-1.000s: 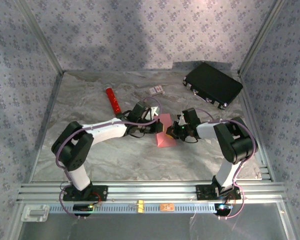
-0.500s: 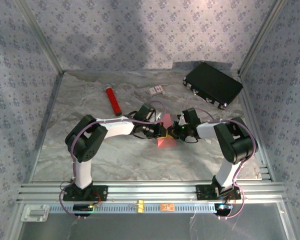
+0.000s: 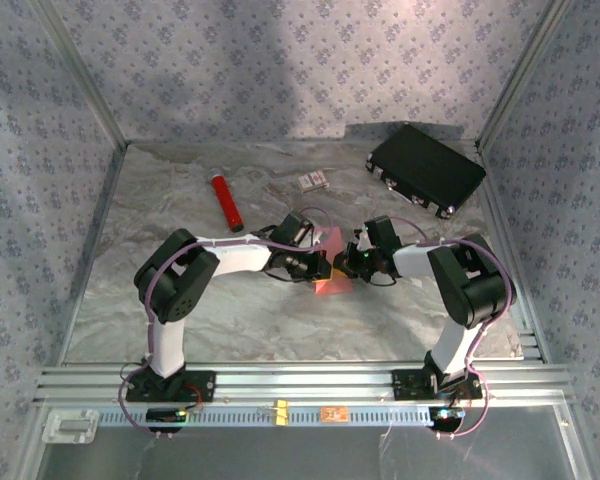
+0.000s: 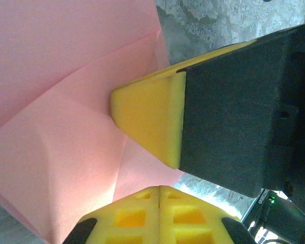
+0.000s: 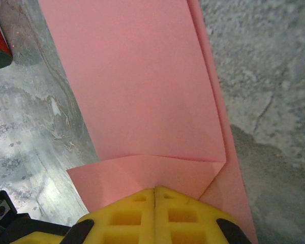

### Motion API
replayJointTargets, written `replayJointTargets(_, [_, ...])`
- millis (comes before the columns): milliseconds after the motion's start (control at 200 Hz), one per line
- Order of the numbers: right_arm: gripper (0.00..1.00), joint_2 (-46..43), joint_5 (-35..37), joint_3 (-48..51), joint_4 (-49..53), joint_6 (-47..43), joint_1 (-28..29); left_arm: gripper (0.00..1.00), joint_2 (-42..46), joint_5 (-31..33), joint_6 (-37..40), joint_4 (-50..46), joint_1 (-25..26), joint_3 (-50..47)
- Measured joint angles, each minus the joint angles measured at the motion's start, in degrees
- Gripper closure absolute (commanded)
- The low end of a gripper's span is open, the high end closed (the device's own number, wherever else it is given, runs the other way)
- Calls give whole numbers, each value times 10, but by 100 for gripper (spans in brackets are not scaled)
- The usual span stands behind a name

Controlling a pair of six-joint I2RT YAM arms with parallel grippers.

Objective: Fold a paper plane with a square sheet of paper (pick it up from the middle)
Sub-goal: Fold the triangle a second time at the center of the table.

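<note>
Left pincer (image 3: 318, 268) and right pincer (image 3: 348, 263), closed, crowd the folded sheet (image 3: 332, 286).

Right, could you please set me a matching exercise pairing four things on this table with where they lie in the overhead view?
Things:
1. black case
2. red cylinder
3. printed card
4. folded pink paper

Places:
A. centre
B. far right corner
C. far side, left
D. far side, middle

Pairs: 1-B, 2-C, 3-D, 4-A
</note>
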State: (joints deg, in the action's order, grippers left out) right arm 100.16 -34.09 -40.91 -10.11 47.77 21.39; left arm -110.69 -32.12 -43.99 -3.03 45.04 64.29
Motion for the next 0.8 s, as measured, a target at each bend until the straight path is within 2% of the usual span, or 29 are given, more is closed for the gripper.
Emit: replayJointTargets(804, [97,0,0,0,0,0,0,100,-12,22,28,-31,5,4])
